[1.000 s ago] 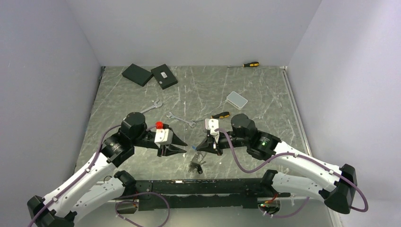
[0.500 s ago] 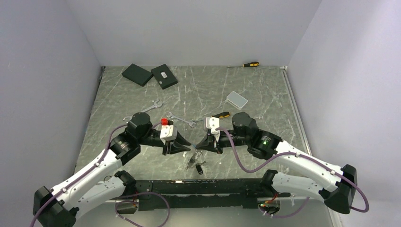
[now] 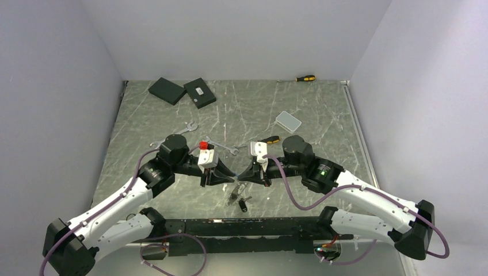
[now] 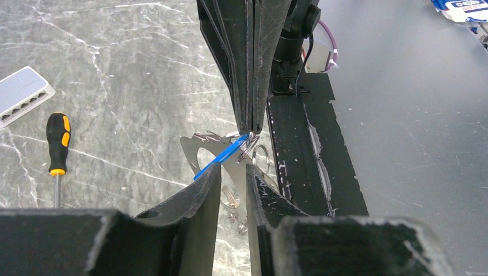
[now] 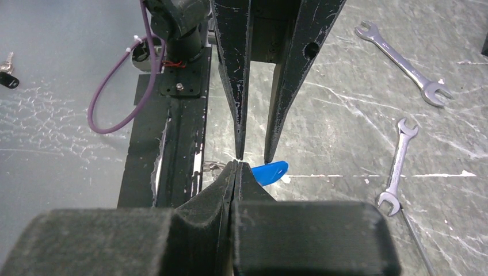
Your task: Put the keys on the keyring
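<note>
My right gripper [image 3: 241, 178] is shut on the keyring [image 4: 260, 156], a thin silver ring that hangs from its tips with a blue tag [image 4: 221, 156] and a flat silver plate. In the right wrist view the gripper [image 5: 237, 164] shows the tag [image 5: 270, 171] beside its tips. My left gripper [image 3: 232, 176] is open and empty, tip to tip with the right one; its fingers [image 4: 204, 190] flank the hanging bunch. Two silver spanners lie on the table behind the grippers; they also show in the right wrist view [image 5: 403, 57] [image 5: 397, 167].
A small bunch of metal bits with a black fob [image 3: 239, 200] hangs from the right gripper. A yellow-and-black screwdriver [image 3: 268, 140] lies by the right wrist and another [image 3: 305, 77] at the back wall. A white box [image 3: 288, 121] and two black boxes [image 3: 183, 91] lie farther back.
My left arm has moved right and forward until its open fingers meet the right gripper's tips. The right gripper has stayed still, shut on the keyring.
</note>
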`<state>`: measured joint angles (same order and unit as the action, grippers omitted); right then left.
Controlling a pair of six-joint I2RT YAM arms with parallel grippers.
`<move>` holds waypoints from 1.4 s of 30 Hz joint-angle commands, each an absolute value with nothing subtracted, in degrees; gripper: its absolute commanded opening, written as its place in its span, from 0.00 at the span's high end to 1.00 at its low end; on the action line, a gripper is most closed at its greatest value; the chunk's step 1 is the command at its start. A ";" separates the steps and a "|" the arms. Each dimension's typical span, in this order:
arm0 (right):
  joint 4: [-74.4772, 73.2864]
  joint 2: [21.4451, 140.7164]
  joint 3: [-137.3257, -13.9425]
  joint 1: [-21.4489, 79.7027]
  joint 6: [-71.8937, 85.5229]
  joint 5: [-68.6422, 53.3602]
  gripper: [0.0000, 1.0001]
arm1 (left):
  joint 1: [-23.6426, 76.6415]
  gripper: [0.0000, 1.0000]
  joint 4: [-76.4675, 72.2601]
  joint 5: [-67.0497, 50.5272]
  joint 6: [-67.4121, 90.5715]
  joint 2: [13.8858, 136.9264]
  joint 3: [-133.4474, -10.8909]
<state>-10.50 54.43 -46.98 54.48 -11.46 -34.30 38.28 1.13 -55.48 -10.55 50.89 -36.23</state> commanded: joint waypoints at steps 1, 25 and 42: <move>-7.97 54.40 -50.16 54.76 -12.57 -34.01 1.00 | 38.09 0.73 -0.66 -57.62 -8.97 51.02 -36.69; -7.75 54.32 -50.02 54.76 -12.13 -33.40 1.00 | 38.14 0.76 -2.60 -57.53 -6.38 52.95 -37.00; -7.28 54.58 -49.93 54.76 -12.08 -33.31 1.00 | 38.26 0.71 -4.85 -62.03 -5.86 54.56 -36.92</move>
